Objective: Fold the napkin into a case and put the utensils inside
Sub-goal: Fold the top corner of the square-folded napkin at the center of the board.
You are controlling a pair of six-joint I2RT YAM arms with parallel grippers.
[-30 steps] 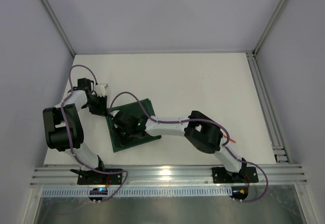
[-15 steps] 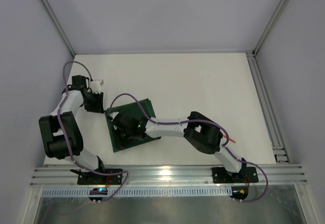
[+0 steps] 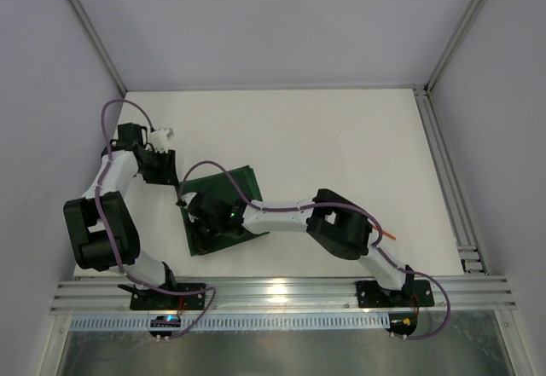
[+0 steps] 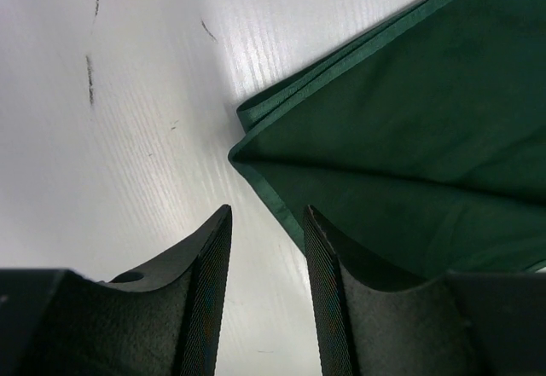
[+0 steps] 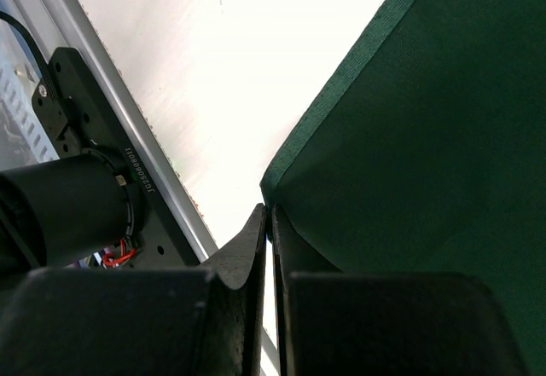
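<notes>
The dark green napkin (image 3: 235,190) lies folded on the white table, left of centre. In the left wrist view its layered corner (image 4: 249,129) lies just beyond my fingers. My left gripper (image 4: 266,222) is open with only bare table between the pads, at the napkin's far left corner (image 3: 173,187). My right gripper (image 5: 267,214) is shut, just above the napkin's near corner, and reaches over the cloth (image 3: 203,227). One orange utensil (image 3: 390,234) pokes out from behind the right arm's elbow. The rest of it is hidden.
An aluminium rail (image 3: 281,291) runs along the table's near edge, with both arm bases on it. Another rail (image 3: 448,180) borders the right side. Grey walls close in the back and both sides. The left arm's base motor (image 5: 68,205) shows near the right gripper.
My left gripper has opened wider and risen above the napkin's corner. The right arm has moved slightly, still shut.
</notes>
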